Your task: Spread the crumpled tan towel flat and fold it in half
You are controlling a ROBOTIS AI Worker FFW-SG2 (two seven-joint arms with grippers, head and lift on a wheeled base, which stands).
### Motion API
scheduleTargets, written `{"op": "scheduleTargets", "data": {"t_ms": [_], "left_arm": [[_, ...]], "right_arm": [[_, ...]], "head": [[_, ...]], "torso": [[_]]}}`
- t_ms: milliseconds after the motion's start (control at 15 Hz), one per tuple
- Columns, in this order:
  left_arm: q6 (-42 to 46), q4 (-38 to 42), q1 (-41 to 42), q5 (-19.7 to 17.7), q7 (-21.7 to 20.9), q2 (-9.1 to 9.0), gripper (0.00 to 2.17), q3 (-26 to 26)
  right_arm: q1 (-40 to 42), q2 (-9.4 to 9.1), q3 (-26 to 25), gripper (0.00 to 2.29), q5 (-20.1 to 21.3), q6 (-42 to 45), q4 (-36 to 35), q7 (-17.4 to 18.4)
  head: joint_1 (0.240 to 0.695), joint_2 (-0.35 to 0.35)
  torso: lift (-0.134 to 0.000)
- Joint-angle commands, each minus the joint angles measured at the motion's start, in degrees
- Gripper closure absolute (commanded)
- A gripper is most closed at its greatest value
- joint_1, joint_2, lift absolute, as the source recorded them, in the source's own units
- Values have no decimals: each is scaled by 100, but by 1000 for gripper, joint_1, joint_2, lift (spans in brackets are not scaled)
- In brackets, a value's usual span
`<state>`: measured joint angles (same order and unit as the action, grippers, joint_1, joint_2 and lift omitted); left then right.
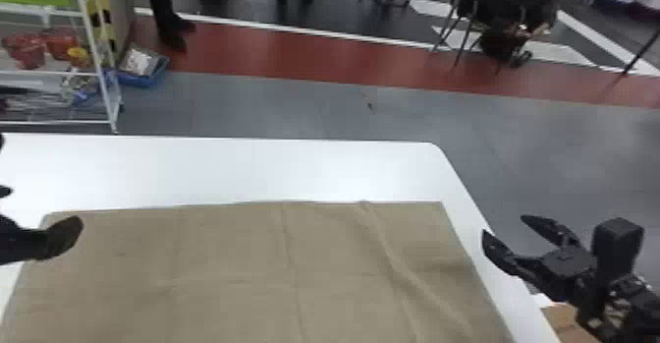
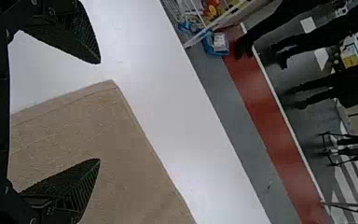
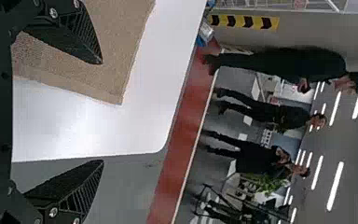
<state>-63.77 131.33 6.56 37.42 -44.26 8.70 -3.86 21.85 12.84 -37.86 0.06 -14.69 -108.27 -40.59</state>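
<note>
You have the tan towel [image 1: 221, 268] lying spread on the white table [image 1: 245, 170], creased but nearly flat where visible, so the half fold seemingly remains, with your left gripper [image 2: 99, 111] and right gripper [image 3: 102, 112] empty, fingers apart.

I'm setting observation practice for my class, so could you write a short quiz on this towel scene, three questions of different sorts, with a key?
1. True or false: the towel lies spread out on the table, with creases showing.
2. How are the left pincer and the right pincer?
(a) both shut on the towel
(b) both open
(c) one open, one shut
3. Fill in the colour: the tray on the floor beside the white rack is ____.

Key: 1 true; 2 b; 3 blue
</note>
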Motion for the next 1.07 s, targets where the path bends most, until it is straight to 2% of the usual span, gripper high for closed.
{"op": "scheduleTargets", "data": {"t_ms": [0, 67, 200, 400, 533, 1000], "left_arm": [[352, -547, -585, -209, -83, -17, 188, 70], [369, -846, -840, -227, -171, -17, 194, 88], [545, -1523, -1350, -218, -645, -17, 208, 167], [545, -2270, -1745, -200, -909, -35, 218, 167], [545, -2701, -1974, -192, -1331, -26, 265, 202], [633, -3606, -2369, 46, -2008, 88, 316, 342]], "right_arm": [[-181, -36, 200, 144, 21, -197, -10, 52], [-234, -63, 253, 144, 47, -197, -10, 60], [-252, -71, 350, 144, 126, -214, -1, 192], [-313, -63, 376, 144, 188, -285, -1, 219], [-304, -54, 385, 144, 197, -285, -1, 245], [-278, -63, 420, 140, 188, -267, 87, 324]], "head": [[695, -309], [695, -304], [695, -287], [695, -267], [695, -264], [695, -254]], "torso": [[-123], [-123], [-123], [-123], [-123], [-123]]}}
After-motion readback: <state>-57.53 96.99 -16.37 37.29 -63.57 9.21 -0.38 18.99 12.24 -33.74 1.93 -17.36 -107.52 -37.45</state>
